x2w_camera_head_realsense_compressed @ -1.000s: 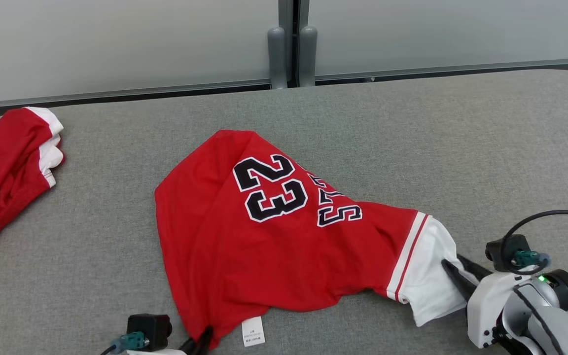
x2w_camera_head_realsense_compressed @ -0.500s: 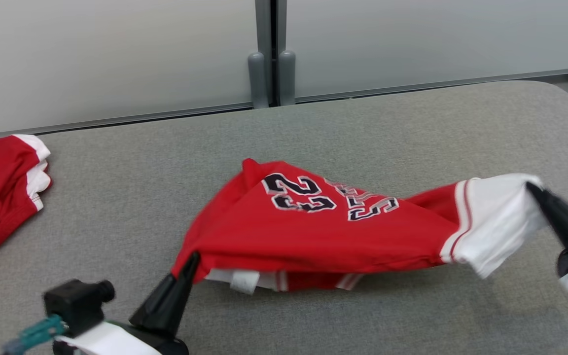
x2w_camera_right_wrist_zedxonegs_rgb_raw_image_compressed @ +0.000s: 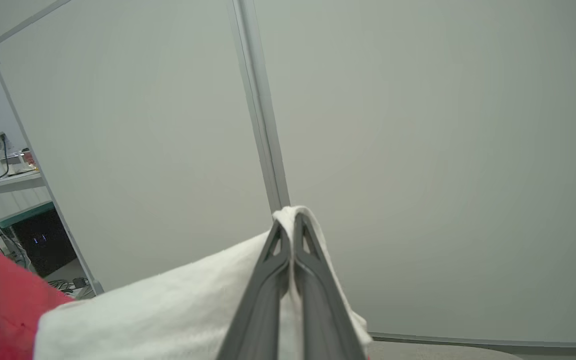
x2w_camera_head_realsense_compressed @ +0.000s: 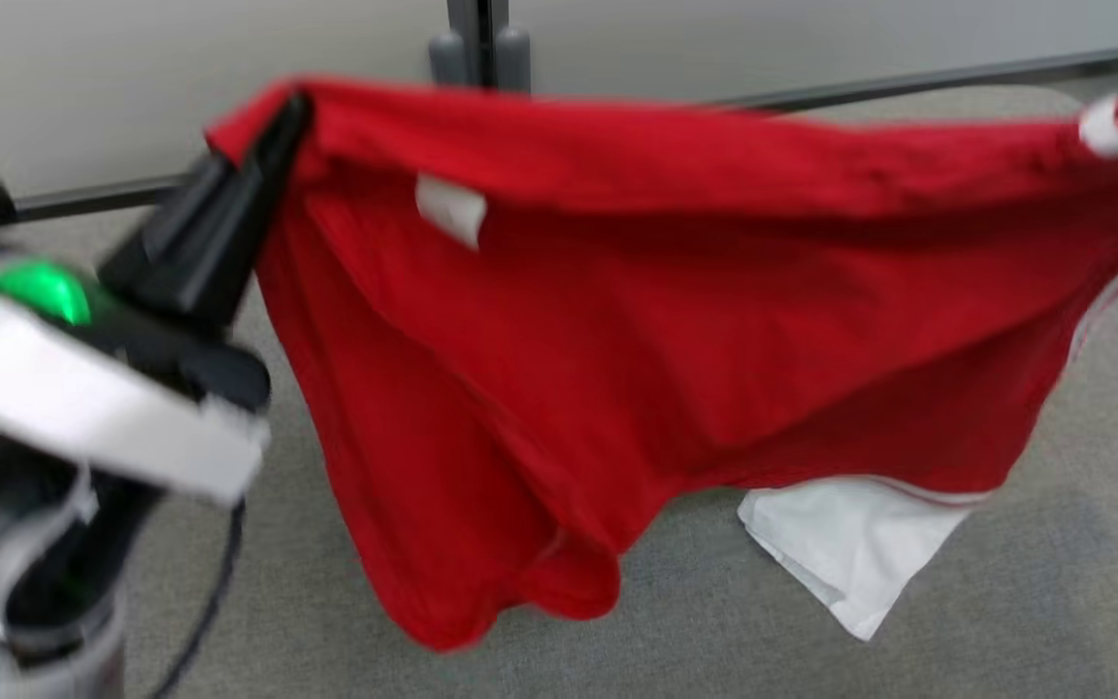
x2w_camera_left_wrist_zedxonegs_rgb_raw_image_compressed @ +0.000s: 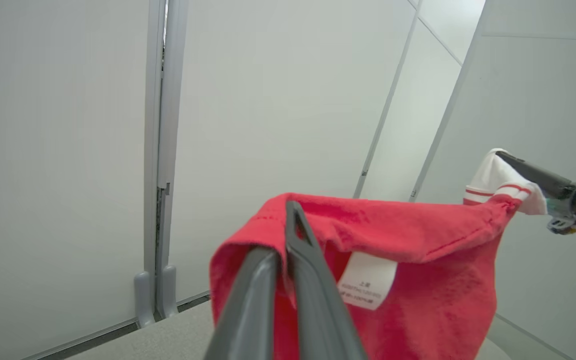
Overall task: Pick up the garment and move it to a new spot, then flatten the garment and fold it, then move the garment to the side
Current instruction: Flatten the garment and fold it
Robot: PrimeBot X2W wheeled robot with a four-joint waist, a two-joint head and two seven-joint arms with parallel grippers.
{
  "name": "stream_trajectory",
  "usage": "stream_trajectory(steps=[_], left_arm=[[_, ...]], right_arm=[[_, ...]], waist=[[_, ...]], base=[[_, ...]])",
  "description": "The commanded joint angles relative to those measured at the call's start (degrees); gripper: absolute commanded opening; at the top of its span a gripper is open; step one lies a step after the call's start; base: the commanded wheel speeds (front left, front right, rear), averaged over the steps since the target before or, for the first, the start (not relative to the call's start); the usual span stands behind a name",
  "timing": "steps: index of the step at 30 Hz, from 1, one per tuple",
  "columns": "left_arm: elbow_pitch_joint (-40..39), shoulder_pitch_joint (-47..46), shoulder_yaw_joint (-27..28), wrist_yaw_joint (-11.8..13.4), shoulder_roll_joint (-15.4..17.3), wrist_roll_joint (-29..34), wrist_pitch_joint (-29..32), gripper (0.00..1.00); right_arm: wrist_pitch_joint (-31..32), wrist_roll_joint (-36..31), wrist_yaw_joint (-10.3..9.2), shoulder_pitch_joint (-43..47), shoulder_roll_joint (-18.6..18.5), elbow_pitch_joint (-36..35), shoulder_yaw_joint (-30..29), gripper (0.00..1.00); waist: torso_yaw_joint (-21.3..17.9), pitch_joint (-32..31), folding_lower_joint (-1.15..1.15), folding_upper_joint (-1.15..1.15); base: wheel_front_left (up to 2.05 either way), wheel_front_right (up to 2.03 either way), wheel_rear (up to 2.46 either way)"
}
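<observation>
Okay, your left pincer [x2w_camera_head_realsense_compressed: 289, 115] is pressed together on a red corner of the shirt [x2w_camera_head_realsense_compressed: 637, 291], close to the care label [x2w_camera_head_realsense_compressed: 450, 209]. Your right pincer [x2w_camera_right_wrist_zedxonegs_rgb_raw_image_compressed: 288, 227] is pressed together on the white sleeve end [x2w_camera_right_wrist_zedxonegs_rgb_raw_image_compressed: 168, 305]. The shirt hangs stretched between the two above the worktop [x2w_camera_head_realsense_compressed: 1054, 621]. Its lower edge and another white flap [x2w_camera_head_realsense_compressed: 850, 553] droop low, and I can't tell if they touch. It's light, soft, limp cloth, so expect sag, swing and bunching, with no stiffness to lean on. Thin folds could slip from narrow tips, so go for moderate tension. For flattening, I'd take matching corners at hem or shoulders, since the present holds look uneven.
</observation>
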Motion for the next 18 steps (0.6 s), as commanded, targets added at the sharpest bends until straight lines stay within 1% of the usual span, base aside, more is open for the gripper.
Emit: stream_trajectory(steps=[1,3,4,6,7,8,9,11,13,14,15,16,18], left_arm=[[2.5,-4.2,0.2,0.3,0.9,0.7,0.9,0.0],[7.2,-11.1,-0.1,0.9,0.8,1.3,2.0,0.0],[10.0,-14.1,-0.8,0.5,1.2,1.9,2.5,0.0],[15.8,-21.0,-1.7,0.8,1.2,3.2,3.1,0.0],[18.8,-24.5,-2.2,0.5,1.6,4.6,2.5,0.0],[21.8,-28.1,-2.4,0.8,1.4,5.6,1.9,0.0],[25.2,-31.2,-3.2,0.6,1.2,6.9,1.3,0.0],[32.1,-37.4,-3.7,0.2,1.0,9.4,-1.7,0.0],[38.7,-43.5,-4.2,-0.1,1.0,12.2,-6.1,0.0],[42.6,-46.0,-4.3,-0.1,0.4,13.2,-8.5,0.0],[46.0,-48.4,-4.5,0.1,0.4,14.8,-11.7,0.0],[46.0,-48.4,-4.5,0.1,0.4,14.8,-11.7,0.0],[52.8,-52.7,-5.3,-0.4,0.4,17.5,-17.6,0.0]], right_arm=[[1.7,-1.1,0.07,-3.5,1.4,1.9,0.2,0.0],[4.6,-3.0,0.05,-9.9,4.1,5.6,0.8,0.0],[5.7,-4.3,0.05,-13.3,6.0,7.9,1.3,0.0],[8.2,-6.3,0.05,-20.8,10.5,13.0,2.0,0.0],[8.8,-7.8,0.05,-24.6,12.8,16.2,2.1,0.0],[9.3,-9.7,0.05,-28.7,15.0,19.3,2.2,0.0],[9.1,-11.8,0.05,-32.7,17.5,22.5,2.2,0.0],[7.8,-15.9,0.05,-39.6,22.6,29.4,1.9,0.0],[4.9,-20.1,0.05,-46.5,26.9,35.4,0.7,0.0],[3.4,-21.9,0.05,-49.2,28.9,38.1,0.4,0.0],[1.5,-23.5,0.05,-51.7,30.6,40.7,-0.3,0.0],[1.5,-23.5,0.05,-51.7,30.6,40.7,-0.3,0.0],[-2.2,-26.0,0.04,-55.8,33.9,45.4,-1.3,0.0]], waist=[[0.0,3.2,0.0,0.0],[0.3,6.1,0.0,0.0],[0.4,7.4,0.0,0.0],[0.7,10.7,0.0,0.0],[0.8,12.2,0.0,0.0],[0.8,14.1,0.0,0.0],[1.0,15.6,0.0,0.0],[1.3,18.2,0.0,0.0],[1.5,20.4,0.0,0.0],[1.7,21.2,0.0,0.0],[1.9,21.8,0.0,0.0],[1.9,21.8,0.0,0.0],[2.0,23.0,0.0,0.0]], base=[[0.0,0.0,0.0],[0.0,0.0,0.0],[0.0,0.0,0.0],[0.0,0.0,0.0],[0.0,0.0,0.0],[0.0,0.0,0.0],[0.0,0.0,0.0],[0.0,0.0,0.0],[0.0,0.0,0.0],[0.0,0.0,0.0],[0.0,0.0,0.0],[0.0,0.0,0.0],[0.0,0.0,0.0]])
